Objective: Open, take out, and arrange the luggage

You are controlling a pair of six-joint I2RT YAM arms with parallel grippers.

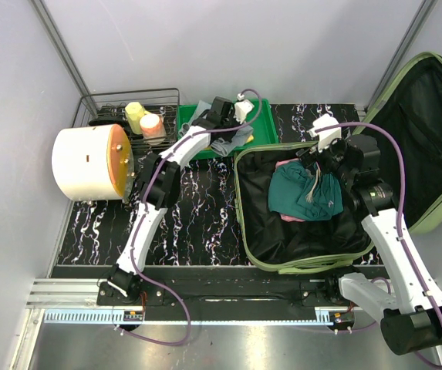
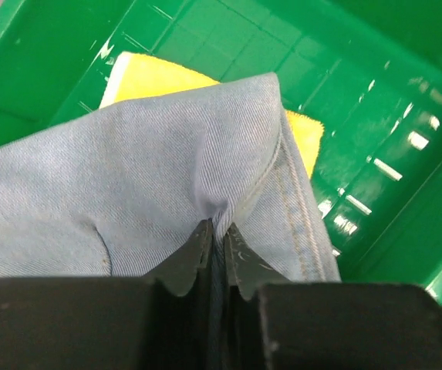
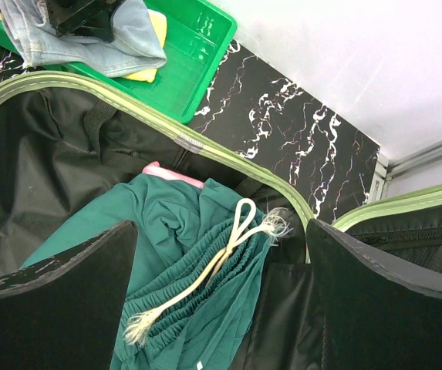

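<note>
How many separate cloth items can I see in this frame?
4. A blue denim piece, pinched by the left gripper, over a yellow cloth in the green tray; a teal drawstring garment in the luggage, a pink piece under it. More may be hidden.

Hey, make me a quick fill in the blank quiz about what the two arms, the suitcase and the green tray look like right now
1. The left pincer is shut on a fold of ____ denim over the tray.
2. Under the denim lies a ____ cloth.
3. The right pincer hangs ____ above the green garment in the luggage.
4. The colour of the garment's drawstring is ____.

Missing words: blue; yellow; open; white.
</note>
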